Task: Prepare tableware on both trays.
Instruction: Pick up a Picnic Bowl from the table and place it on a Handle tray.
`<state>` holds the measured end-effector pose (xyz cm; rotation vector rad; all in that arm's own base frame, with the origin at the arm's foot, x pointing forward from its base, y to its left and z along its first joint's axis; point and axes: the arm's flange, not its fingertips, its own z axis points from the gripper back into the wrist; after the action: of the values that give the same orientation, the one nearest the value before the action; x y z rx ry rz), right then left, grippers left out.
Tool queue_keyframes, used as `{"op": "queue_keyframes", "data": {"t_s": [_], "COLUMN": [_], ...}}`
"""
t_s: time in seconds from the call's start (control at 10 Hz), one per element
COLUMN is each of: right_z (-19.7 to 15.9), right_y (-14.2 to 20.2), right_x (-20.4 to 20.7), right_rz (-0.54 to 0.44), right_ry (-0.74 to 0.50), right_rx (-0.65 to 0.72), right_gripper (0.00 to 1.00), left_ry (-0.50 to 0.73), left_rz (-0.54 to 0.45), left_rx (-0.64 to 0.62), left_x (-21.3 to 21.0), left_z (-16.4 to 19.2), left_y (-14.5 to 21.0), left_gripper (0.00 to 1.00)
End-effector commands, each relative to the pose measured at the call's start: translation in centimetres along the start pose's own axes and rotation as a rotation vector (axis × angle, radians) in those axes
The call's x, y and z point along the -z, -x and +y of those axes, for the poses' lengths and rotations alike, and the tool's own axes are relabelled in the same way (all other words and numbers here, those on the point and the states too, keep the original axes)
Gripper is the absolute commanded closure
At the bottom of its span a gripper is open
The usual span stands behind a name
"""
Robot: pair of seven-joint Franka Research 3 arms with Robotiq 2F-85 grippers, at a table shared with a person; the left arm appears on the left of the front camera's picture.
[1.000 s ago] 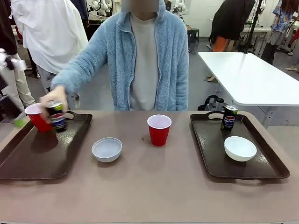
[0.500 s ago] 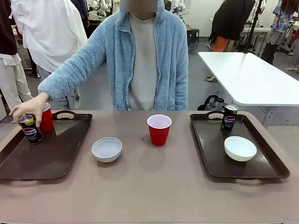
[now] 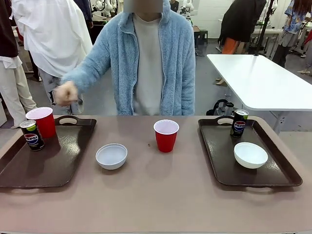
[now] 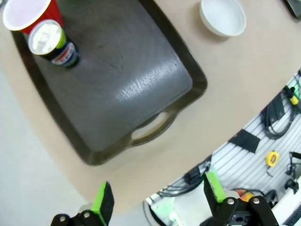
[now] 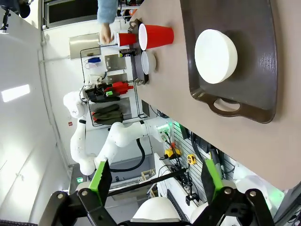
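Observation:
The left tray (image 3: 48,165) holds a red cup (image 3: 43,122) and a Pepsi can (image 3: 31,135) at its far left corner. On the right tray (image 3: 219,146) stand a second can (image 3: 239,123) and a white bowl (image 3: 250,155). Between the trays, on the table, sit another white bowl (image 3: 111,156) and a red cup (image 3: 166,135). My left gripper (image 4: 157,200) hangs open off the near end of the left tray (image 4: 122,70), well short of the can (image 4: 51,42) and cup (image 4: 30,14). My right gripper (image 5: 153,181) is open, off the near end of the right tray (image 5: 256,56) and its bowl (image 5: 215,56).
A person in a blue fleece stands across the table, one fist (image 3: 66,93) raised above the far edge near the left tray. Other people stand behind. A white table (image 3: 263,83) is at the back right.
The person carried the Pepsi can leftward, set it on the left tray beside the red cup, let go and pulled the hand back up. Neither gripper changed.

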<state>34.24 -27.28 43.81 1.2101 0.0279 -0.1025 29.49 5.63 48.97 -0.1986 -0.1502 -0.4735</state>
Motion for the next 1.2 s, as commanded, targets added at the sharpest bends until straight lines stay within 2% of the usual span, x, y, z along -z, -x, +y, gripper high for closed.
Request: {"op": "queue_keyframes", "data": {"t_s": [0.0, 0.2, 0.5, 0.7, 0.9, 1.1], "right_z": [0.1, 0.1, 0.1, 0.1, 0.1, 0.1], "right_y": [0.2, 0.2, 0.2, 0.2, 0.2, 0.2], "right_x": [0.0, 0.0, 0.0, 0.0, 0.0, 0.0], "right_rz": [0.0, 0.0, 0.0, 0.0, 0.0, 0.0], "right_ry": [-0.004, -0.004, -0.004, -0.004, -0.004, -0.004], "right_rx": [0.001, 0.001, 0.001, 0.001, 0.001, 0.001], "right_gripper": [0.0, 0.0, 0.0, 0.0, 0.0, 0.0], "left_ry": [-0.001, 0.0, -0.245, -0.348, -0.394, -0.378], "left_rz": [0.0, 0.0, 0.066, 0.126, 0.17, 0.166], "left_rx": [0.001, 0.0, 0.045, 0.116, 0.126, 0.098], "left_x": [0.0, 0.0, -1.5, -1.5, -0.1, 3.6], "left_z": [0.0, 0.0, -4.7, -8.4, -12.0, -15.6], "left_y": [0.0, 0.0, -5.8, -10.4, -13.7, -16.6], "left_gripper": [0.0, 0.0, 0.0, 0.0, 0.0, 0.0]}}
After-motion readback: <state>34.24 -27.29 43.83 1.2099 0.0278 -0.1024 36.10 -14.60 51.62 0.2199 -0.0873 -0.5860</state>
